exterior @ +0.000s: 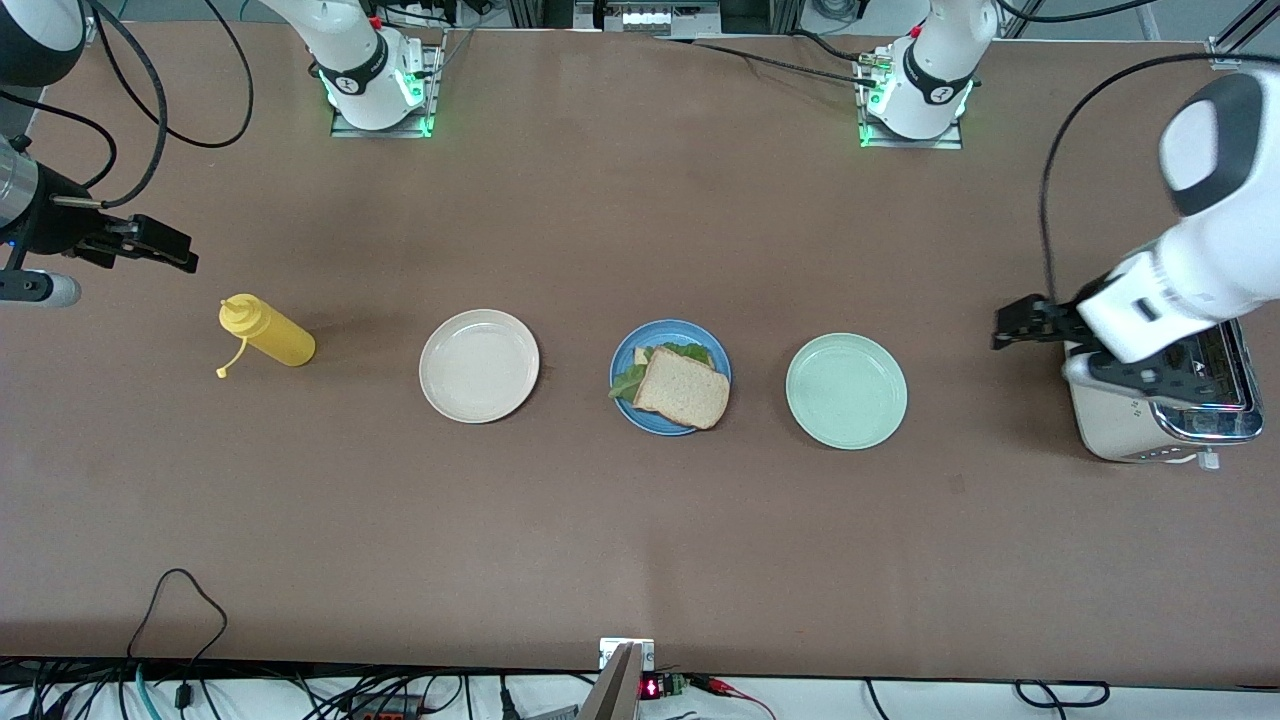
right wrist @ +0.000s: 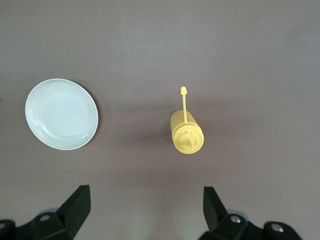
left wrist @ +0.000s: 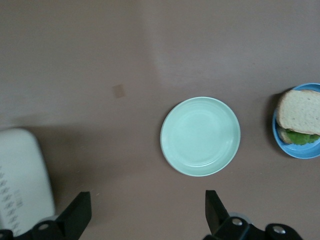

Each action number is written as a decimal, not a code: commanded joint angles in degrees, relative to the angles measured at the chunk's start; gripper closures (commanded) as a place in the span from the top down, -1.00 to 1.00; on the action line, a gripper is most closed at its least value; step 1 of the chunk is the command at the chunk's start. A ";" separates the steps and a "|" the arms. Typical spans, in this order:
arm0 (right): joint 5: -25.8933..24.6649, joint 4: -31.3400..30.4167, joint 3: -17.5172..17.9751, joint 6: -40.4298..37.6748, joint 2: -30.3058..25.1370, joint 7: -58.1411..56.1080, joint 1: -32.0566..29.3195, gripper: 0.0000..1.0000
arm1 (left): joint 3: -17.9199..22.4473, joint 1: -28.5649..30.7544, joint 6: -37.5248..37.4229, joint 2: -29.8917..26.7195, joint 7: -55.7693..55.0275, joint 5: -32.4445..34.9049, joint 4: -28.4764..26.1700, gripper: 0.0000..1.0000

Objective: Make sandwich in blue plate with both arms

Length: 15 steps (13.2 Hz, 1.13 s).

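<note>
Currently both sets of jaws are standing spread wide with nothing between them. Left gripper (exterior: 1012, 326) is hanging up in the air at the left arm's end of the table, over the table just beside the toaster (exterior: 1160, 405), well apart from the blue plate (exterior: 670, 377). Right gripper (exterior: 165, 247) is hovering over the right arm's end, near the yellow squeeze bottle (exterior: 268, 336), also well apart from the blue plate. Right arm is looking parked, waiting; left arm is still moving.

Taking the blue plate as landmark: the sandwich (exterior: 683, 388) is sitting on it, top bread slice tilted askew, green lettuce (exterior: 628, 381) peeking out at the edge, one corner of bread overhanging the rim nearer the front camera. Pale green plate (exterior: 846, 391) is lying beside the blue plate toward the left arm's end, bare. Cream-white plate (exterior: 479, 365) is lying beside it toward the right arm's end, bare too.

Task is looking done or nearly so.

Handling judgement: sandwich is likely light, soft, squashy; layers are sliding easily on the leaf. Best hold is probably a gentle pinch across the crust edges, both slices together, not the middle. Plate is rigid, likely slick; take it by the rim.
</note>
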 commanded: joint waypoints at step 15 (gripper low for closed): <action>-0.40 -0.28 0.28 -0.32 -0.68 1.14 -0.08 1.00 | 10.99 -7.68 -9.77 -12.33 -8.20 1.38 -3.72 1.00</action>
